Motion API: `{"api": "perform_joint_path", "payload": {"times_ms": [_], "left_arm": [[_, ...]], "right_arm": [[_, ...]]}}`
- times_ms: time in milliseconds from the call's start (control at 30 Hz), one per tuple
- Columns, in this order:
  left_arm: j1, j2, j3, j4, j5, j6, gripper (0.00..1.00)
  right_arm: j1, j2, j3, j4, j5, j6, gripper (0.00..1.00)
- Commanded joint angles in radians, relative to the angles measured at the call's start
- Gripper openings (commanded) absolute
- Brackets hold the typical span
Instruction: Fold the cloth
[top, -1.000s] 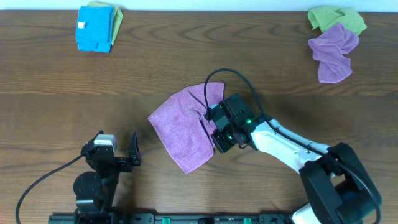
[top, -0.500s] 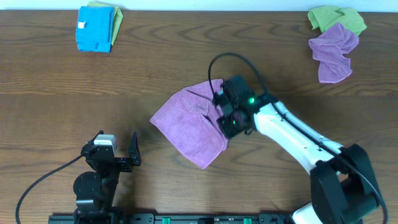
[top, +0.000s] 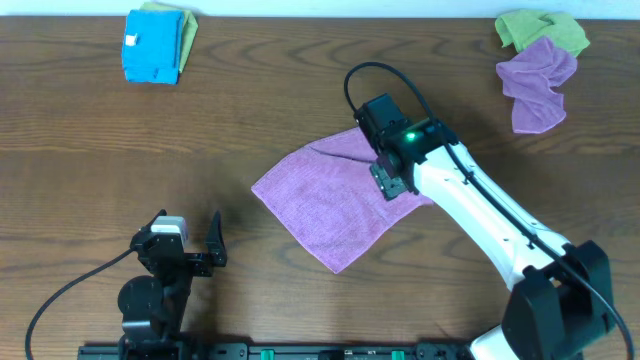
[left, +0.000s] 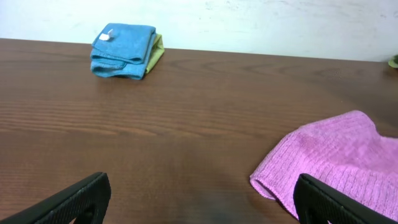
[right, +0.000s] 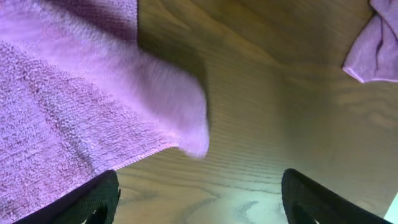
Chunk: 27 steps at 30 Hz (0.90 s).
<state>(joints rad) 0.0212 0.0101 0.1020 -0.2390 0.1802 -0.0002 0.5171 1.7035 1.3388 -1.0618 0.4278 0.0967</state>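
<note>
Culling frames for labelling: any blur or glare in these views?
Right wrist: the square mauve-purple microfibre cloth is smeared at its loose corner, with pale glare on the brown wooden table below. Left wrist: cloth edge sharp. Overhead: crisp, evenly lit.

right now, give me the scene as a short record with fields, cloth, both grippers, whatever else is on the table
cloth: mauve, spread open mid table, not folded; one corner raised and blurred
right gripper: open, above that corner, gripping nothing
left gripper: open, empty, near side at the left, apart from the cloth
far left: blue cloth, folded, white label
far right: lavender cloth crumpled against a green cloth
</note>
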Motion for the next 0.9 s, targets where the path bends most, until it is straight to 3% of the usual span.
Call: {"api": "perform_joint_path", "payload": {"times_ms": [0, 100, 167, 233, 867], "left_arm": [[-0.005, -0.006, -0.024, -0.011, 0.004, -0.003, 0.95], [-0.005, -0.005, -0.024, -0.011, 0.004, -0.003, 0.95], [-0.005, -0.006, -0.024, -0.011, 0.004, -0.003, 0.95], [-0.005, -0.006, -0.024, -0.011, 0.004, -0.003, 0.95], [-0.005, -0.006, -0.024, -0.011, 0.004, -0.003, 0.95]], "right_arm": [[-0.007, 0.004, 0.007, -0.002, 0.018, 0.022, 0.80], [-0.007, 0.004, -0.008, 0.006, -0.069, 0.022, 0.72], [-0.008, 0.004, -0.024, 0.025, -0.126, 0.019, 0.53], [-0.008, 0.004, -0.047, 0.059, -0.175, 0.018, 0.02], [-0.056, 0.004, -0.396, 0.535, -0.364, 0.011, 0.02]]}}
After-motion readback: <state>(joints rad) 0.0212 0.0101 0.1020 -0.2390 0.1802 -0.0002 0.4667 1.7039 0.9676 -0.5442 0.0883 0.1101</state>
